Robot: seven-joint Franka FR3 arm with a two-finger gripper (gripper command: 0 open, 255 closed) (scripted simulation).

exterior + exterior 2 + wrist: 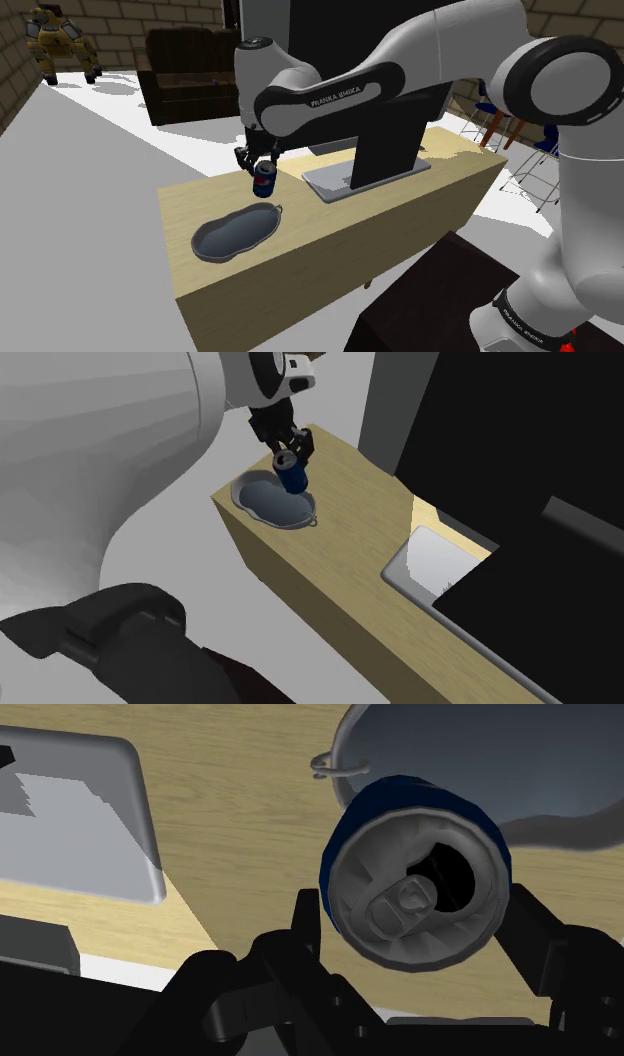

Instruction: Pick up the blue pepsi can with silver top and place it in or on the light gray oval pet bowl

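Note:
My black gripper [262, 168] is shut on a blue can [264, 182] with a silver top and holds it above the wooden table [400, 215]. In the second exterior view the can [292, 475] hangs tilted over the near end of a dark grey oval bowl [262, 500]. The bowl [235, 232] lies on the table, lower and toward the shoulder view's left of the can. In the wrist view the can's silver top [415, 891] faces the camera between the fingers [305, 919], with the bowl [500, 764] beyond it.
A black monitor on a grey base plate [345, 178] stands on the table toward the shoulder view's right of the can. A dark sofa [190, 70] and a yellow robot figure [60, 40] are on the floor behind. Chairs [510, 125] stand at the far right.

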